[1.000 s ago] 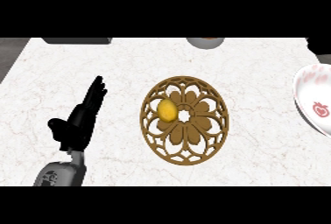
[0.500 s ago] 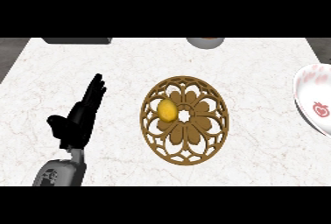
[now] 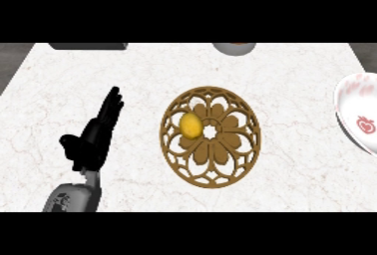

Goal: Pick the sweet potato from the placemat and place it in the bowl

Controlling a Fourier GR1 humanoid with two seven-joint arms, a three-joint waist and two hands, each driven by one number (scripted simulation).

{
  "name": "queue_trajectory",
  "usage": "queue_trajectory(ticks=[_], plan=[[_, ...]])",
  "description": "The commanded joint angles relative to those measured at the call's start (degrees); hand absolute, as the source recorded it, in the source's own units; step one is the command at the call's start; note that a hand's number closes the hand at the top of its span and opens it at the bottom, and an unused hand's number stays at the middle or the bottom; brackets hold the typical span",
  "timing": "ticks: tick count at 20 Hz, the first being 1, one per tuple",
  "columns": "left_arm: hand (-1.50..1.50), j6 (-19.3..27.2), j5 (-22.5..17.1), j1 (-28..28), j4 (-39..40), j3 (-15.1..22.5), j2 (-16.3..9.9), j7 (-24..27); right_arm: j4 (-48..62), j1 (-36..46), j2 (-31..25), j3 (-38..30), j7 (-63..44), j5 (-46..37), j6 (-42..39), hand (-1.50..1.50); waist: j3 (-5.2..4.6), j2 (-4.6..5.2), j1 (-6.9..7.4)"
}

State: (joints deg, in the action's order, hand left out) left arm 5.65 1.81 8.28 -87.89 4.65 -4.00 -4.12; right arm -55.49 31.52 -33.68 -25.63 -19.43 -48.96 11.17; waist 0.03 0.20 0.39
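White marbled tabletop (image 3: 280,164) fills your view, and the landmark to work from is the brown openwork placemat (image 3: 211,137) lying flat near its middle. On that placemat, left of its central hole, sits the sweet potato (image 3: 191,125), a small yellow-orange oval, untouched and free on all sides. Well to the right of the placemat, cut by the view's edge, is the white bowl (image 3: 353,117) with red markings; that is where the potato must end up.

Left of the placemat, well apart from it, your left hand (image 3: 94,137) stands over the tabletop with its fingers (image 3: 112,105) straight and pointing away from you, thumb out to the side, holding nothing. Your right hand does not show at all.

The pick, as I judge it, has not yet begun. To do it well, approach the potato from above, line your fingers up across its short axis, and close only once it sits between thumb and fingers. Lift clear of the placemat's ridges before carrying it right, since the bowl's near rim looks raised.

Beyond the placemat, at the far edge, a dark object (image 3: 88,46) and a grey round one (image 3: 234,48) lie out of your path.
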Motion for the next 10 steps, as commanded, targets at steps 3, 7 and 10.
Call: queue_trajectory(ticks=[3, 7, 10], plan=[[0.0, 0.35, 0.83, 0.34, 1.3, -0.37, 0.11, 1.72, 10.09, 0.78, -1.05, -5.42, 9.07, 10.28, -5.67, -1.5, 0.06, 0.14, 0.25], [0.0, -1.7, -1.13, -0.81, -3.56, -1.12, -1.33, -1.51, 9.51, -0.87, 1.0, -6.8, 17.25, 14.64, -3.97, -1.5, 0.03, -0.12, 0.13], [0.0, 0.64, 2.33, -0.53, -0.84, 1.56, 0.94, -0.66, 7.93, -1.33, 0.44, -9.31, 23.26, 18.08, -2.16, -1.5, 0.03, -0.13, -0.21]])
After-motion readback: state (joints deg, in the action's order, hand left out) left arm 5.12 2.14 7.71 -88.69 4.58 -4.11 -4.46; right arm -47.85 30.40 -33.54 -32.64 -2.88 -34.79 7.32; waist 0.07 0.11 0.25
